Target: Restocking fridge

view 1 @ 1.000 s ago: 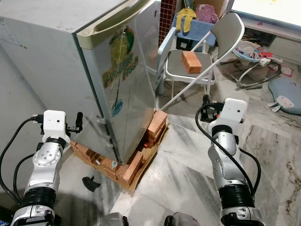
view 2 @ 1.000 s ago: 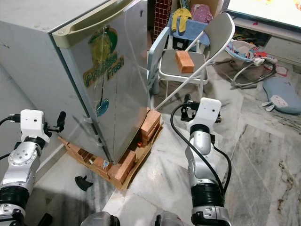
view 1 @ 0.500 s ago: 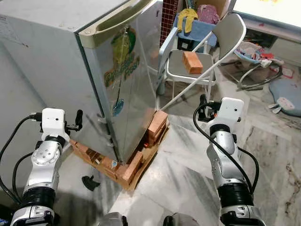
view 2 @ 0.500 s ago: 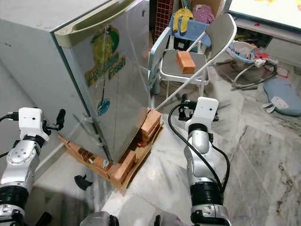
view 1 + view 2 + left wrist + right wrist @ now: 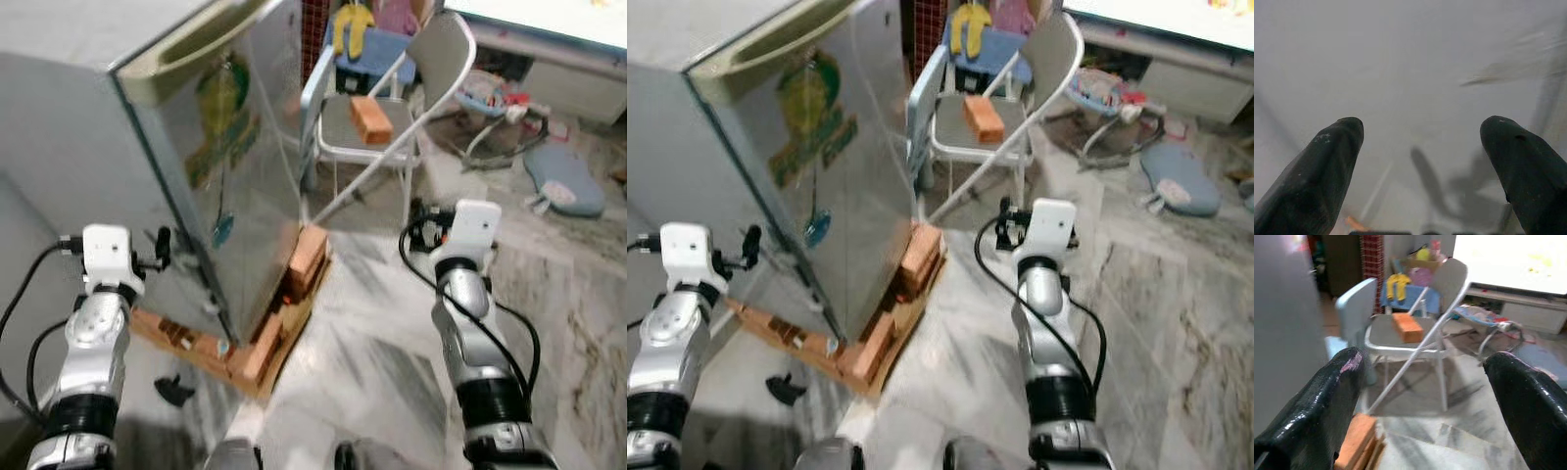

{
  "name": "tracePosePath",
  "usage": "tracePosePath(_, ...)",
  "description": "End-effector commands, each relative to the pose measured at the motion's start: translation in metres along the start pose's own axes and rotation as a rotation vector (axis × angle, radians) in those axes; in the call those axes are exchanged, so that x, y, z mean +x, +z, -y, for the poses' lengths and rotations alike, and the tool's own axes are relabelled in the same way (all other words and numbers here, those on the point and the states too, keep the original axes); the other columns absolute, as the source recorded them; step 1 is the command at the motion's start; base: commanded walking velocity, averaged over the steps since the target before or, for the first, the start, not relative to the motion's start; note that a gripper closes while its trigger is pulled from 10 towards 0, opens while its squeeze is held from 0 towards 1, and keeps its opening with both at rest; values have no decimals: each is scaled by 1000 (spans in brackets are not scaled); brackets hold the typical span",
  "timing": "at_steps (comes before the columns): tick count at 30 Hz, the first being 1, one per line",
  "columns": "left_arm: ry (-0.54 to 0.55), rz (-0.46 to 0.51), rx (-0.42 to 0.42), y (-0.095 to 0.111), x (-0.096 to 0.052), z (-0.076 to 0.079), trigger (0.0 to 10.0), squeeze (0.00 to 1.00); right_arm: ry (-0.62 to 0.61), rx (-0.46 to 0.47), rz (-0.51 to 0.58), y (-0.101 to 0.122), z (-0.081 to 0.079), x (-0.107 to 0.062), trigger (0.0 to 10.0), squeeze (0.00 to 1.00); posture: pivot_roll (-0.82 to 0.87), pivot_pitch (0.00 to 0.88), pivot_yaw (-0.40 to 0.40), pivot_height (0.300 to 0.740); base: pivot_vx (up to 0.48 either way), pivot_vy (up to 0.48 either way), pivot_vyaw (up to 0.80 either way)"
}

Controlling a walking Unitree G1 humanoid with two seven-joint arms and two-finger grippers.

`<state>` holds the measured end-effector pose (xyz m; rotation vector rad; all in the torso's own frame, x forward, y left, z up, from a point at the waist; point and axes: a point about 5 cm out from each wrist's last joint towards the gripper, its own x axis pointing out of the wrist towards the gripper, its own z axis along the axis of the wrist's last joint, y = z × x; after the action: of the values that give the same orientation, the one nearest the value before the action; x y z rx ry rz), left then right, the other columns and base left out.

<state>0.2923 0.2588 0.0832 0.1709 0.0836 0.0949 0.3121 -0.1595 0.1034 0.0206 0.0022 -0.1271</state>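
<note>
The silver fridge (image 5: 211, 147) stands on the left with its door closed, a green sticker on the front and a beige handle along the top edge. It rests on orange bricks (image 5: 306, 257) and cardboard. My left gripper (image 5: 162, 247) is raised beside the fridge's grey side wall, open, with nothing between its fingers (image 5: 1327, 161). My right gripper (image 5: 423, 211) is raised over the marble floor right of the fridge, open and empty, facing a grey folding chair (image 5: 1415, 333). A single orange brick (image 5: 369, 118) lies on the chair seat.
A light blue small chair (image 5: 315, 86) stands between fridge and folding chair. Behind are a blue basket of clothes (image 5: 370, 41), a baby bouncer (image 5: 490, 98) and a blue cushion (image 5: 561, 181). A small black object (image 5: 176, 392) lies on the floor near the left arm.
The whole picture has shifted and blurred, so the camera has moved. Both arms keep about the same raised pose, grippers still open.
</note>
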Motion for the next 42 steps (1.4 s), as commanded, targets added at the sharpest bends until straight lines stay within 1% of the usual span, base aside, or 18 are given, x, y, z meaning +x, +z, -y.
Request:
tracePosePath(1, -4, 5, 14, 1, -2, -3, 10000, 0, 24, -4, -11, -2, -5, -2, 10000, 0, 86, 28, -13, 740, 0, 315, 0)
tracePosePath(2, -8, 3, 29, 0, -2, -3, 10000, 0, 24, -6, -11, -2, -5, -3, 10000, 0, 86, 28, -13, 740, 0, 315, 0)
tracePosePath(4, 0, -4, 7, 0, -3, -1, 10000, 0, 22, -10, -17, -3, -4, -3, 10000, 0, 89, 27, -14, 740, 0, 0, 0)
tracePosePath(13, -39, 15, 15, 3, -4, 2, 10000, 0, -29, -36, -15, -2, 6, 0, 10000, 0, 91, 30, -18, 740, 0, 0, 0)
tracePosePath(17, -51, 17, 6, 6, -3, 0, 10000, 0, -35, -23, -37, -4, 8, -3, 10000, 0, 91, 30, -18, 740, 0, 0, -739)
tracePosePath(21, -94, 38, -4, 11, 2, 5, 10000, 0, -22, -21, -65, -6, 8, -8, 10000, 0, 88, 34, -21, 740, 0, 0, -800)
tracePosePath(25, -102, 41, 6, 14, 7, 9, 10000, 0, -15, -20, -80, -9, 8, -10, 10000, 0, 87, 38, -20, 740, 0, 0, -742)
tracePosePath(26, -96, 43, 17, 16, 10, 10, 10000, 0, -15, -17, -93, -11, 9, -10, 10000, 0, 85, 39, -19, 740, 0, 0, 0)
tracePosePath(30, -94, 40, 13, 18, 15, 10, 10000, 0, -8, -16, -105, -12, 9, -10, 10000, 0, 82, 39, -17, 740, 0, 0, 0)
tracePosePath(34, -156, 53, -21, 24, 19, 12, 10000, 0, 18, -22, -134, -14, 9, -13, 10000, 0, 77, 40, -18, 740, 0, 0, 0)
tracePosePath(35, -156, 53, -21, 24, 19, 12, 10000, 0, 18, -22, -134, -14, 9, -13, 10000, 0, 77, 40, -18, 740, 0, 0, 0)
tracePosePath(36, -179, 47, -45, 25, 19, 13, 10000, 0, 28, -28, -150, -17, 9, -15, 10000, 0, 77, 40, -18, 740, 0, 0, 0)
tracePosePath(37, -192, 48, -47, 25, 18, 13, 10000, 0, 46, -35, -173, -20, 9, -17, 10000, 0, 76, 41, -21, 740, 0, 0, 0)
tracePosePath(40, -206, 42, -42, 24, 16, 13, 10000, 0, 59, -35, -184, -21, 9, -17, 10000, 0, 77, 42, -21, 740, 0, 0, 0)
tracePosePath(42, -233, 33, -53, 22, 13, 13, 10000, 0, 68, -42, -203, -24, 10, -18, 10000, 0, 78, 44, -22, 740, 0, 0, 0)
